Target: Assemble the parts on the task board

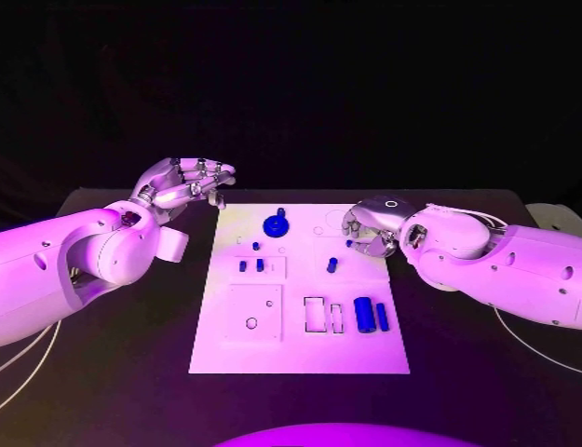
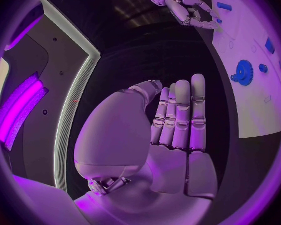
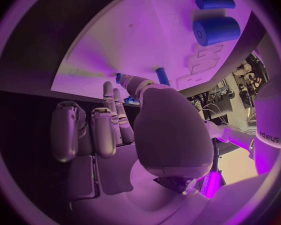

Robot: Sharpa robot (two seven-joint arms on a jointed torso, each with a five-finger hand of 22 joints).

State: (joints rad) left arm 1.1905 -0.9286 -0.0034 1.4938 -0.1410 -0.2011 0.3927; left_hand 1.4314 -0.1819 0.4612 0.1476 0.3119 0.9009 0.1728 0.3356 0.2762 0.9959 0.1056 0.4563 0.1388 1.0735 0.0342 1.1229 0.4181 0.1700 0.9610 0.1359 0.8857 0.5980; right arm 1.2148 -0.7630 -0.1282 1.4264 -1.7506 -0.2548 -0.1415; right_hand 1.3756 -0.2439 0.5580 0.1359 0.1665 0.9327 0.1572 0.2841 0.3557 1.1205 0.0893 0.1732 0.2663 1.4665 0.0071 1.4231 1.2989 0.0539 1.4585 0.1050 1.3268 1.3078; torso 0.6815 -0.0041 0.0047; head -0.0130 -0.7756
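The white task board (image 1: pixel 304 349) lies in the middle of the black table. On it are a blue gear (image 1: pixel 276 225), two small blue pegs (image 1: pixel 251 266) side by side, a single peg (image 1: pixel 331 264), and a thick blue cylinder (image 1: pixel 363 314) next to a thin one (image 1: pixel 382 317). My right hand (image 1: pixel 372 228) reaches down over the board's far right part. Its thumb and a finger are part open beside a small blue peg (image 3: pixel 118 78) at the board's surface. My left hand (image 1: pixel 183 182) hovers off the board's far left corner, fingers stretched, holding nothing.
The board carries several cut-out recesses: a square one (image 1: pixel 254 312) at the near left and narrow slots (image 1: pixel 315 314) beside the cylinders. Bare black table surrounds the board. A pale round object (image 1: pixel 554 219) sits at the table's far right.
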